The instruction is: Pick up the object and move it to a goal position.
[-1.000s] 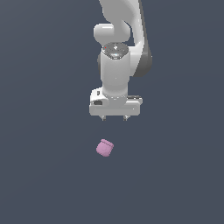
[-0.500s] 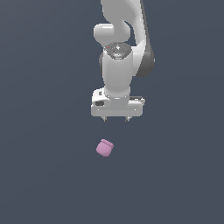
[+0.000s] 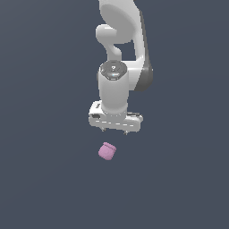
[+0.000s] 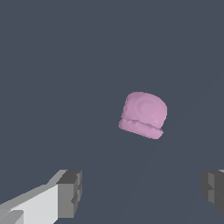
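Note:
The object (image 3: pixel 107 151) is a small pink, squat jar-like block lying on the dark grey floor in the exterior view. My white gripper (image 3: pixel 115 130) hangs just above and slightly behind it, not touching it. The wrist view shows the object (image 4: pixel 143 115) from above, ahead of the fingers. My gripper (image 4: pixel 142 192) is open, with one grey fingertip (image 4: pixel 70 194) and the other fingertip (image 4: pixel 213 189) wide apart and nothing between them.
The gripper has come down closer to the object and shifted slightly toward it. The object has not moved.

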Robot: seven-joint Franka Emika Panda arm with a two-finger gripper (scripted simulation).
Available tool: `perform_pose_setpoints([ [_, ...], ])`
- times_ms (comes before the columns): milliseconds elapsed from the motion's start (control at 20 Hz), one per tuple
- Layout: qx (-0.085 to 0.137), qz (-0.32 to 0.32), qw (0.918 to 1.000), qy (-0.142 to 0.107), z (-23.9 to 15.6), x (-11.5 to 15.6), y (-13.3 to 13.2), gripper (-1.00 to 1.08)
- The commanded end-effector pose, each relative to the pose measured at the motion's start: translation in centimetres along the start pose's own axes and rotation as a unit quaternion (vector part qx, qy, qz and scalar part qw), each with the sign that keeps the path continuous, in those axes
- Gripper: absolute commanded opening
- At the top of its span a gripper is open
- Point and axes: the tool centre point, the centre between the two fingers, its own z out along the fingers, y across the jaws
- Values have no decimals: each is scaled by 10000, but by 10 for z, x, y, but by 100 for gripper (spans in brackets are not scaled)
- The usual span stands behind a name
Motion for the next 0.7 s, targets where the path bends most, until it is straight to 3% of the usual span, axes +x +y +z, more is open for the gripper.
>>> perform_pose_setpoints([
  [0, -15, 304, 9995, -38, 14, 10, 6, 100],
  [650, -120, 1461, 9891, -157, 72, 42, 31, 100],
])
